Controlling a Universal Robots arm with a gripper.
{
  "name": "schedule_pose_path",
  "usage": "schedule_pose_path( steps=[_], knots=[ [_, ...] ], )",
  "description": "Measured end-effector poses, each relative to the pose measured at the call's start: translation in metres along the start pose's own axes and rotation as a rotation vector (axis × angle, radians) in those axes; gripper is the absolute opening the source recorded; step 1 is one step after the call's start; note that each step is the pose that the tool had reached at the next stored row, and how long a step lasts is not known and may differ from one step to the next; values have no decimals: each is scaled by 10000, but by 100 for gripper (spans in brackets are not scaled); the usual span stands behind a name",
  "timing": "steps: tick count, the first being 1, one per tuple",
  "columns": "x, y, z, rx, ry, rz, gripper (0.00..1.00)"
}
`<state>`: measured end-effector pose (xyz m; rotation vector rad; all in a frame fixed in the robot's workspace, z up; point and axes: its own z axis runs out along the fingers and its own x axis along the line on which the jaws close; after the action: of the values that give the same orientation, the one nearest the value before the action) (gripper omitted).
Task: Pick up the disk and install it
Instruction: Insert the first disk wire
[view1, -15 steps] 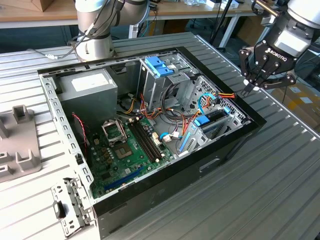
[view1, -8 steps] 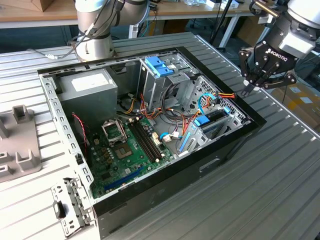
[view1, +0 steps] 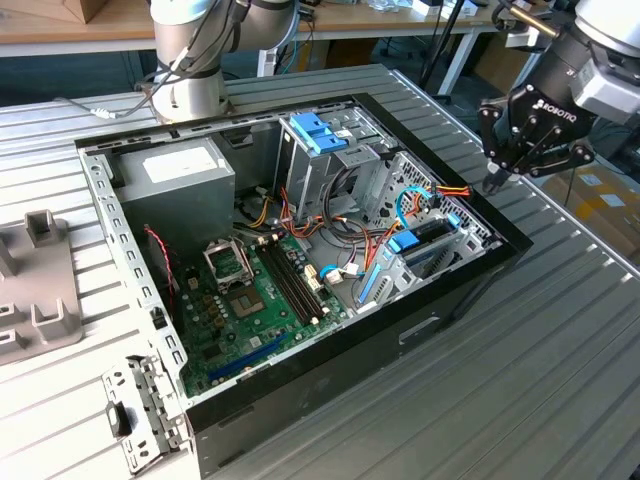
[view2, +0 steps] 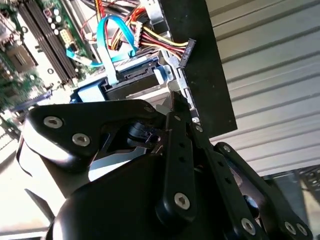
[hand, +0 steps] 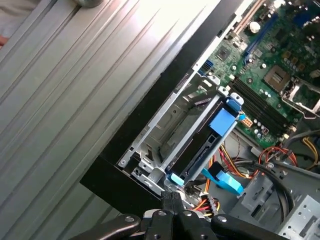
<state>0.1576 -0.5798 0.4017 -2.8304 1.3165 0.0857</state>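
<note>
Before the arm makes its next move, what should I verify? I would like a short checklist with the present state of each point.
1. Hand free of load: ok. The hand is shut and holds nothing.
2. Disk located: ok. The disk lies in the bay beside the case wall.
3. Hand near the disk: ok. It hangs over that wall, at the disk's end.
4. Hand apart from the disk: cannot tell.
5. Cables off the disk: not ok. A blue cable and coloured wires crowd one end of it.
6. Disk fully seated: cannot tell.
</note>
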Motion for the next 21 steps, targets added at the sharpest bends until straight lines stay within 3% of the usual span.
schedule_pose_path(
  steps=[9, 16, 18, 21],
  knots=[
    [0, 0, 0, -89, 10, -1542, 11],
    [0, 0, 0, -90, 9, -1560, 11],
    [0, 0, 0, -91, 10, -1563, 17],
    [0, 0, 0, -91, 10, -1567, 36]
  ],
)
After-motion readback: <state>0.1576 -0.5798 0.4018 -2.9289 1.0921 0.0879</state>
